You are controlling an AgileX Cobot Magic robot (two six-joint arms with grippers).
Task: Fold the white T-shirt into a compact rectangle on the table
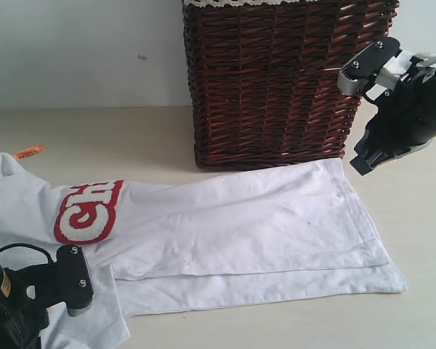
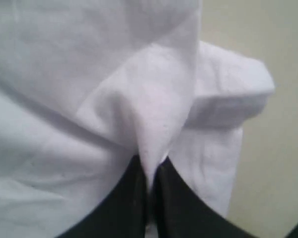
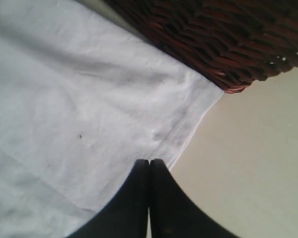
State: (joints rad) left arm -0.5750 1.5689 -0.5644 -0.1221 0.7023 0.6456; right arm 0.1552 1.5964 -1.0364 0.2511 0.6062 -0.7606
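Note:
The white T-shirt (image 1: 240,225) lies spread across the table (image 1: 116,138), folded lengthwise, its red-outlined lettering (image 1: 87,211) at the left and an orange neck tag (image 1: 27,152) at the far left. My left gripper (image 2: 149,171) is shut on a pinched ridge of the white T-shirt (image 2: 89,74) at the near left corner; in the exterior view only its arm (image 1: 29,298) shows. My right gripper (image 3: 149,166) is shut and empty, hovering over the shirt's hem (image 3: 188,134) beside the basket; its arm (image 1: 400,109) hangs at the far right.
A dark brown wicker basket (image 1: 276,80) stands at the back, right against the shirt's far edge. Bare table lies to the right of the hem (image 1: 421,240) and along the front edge.

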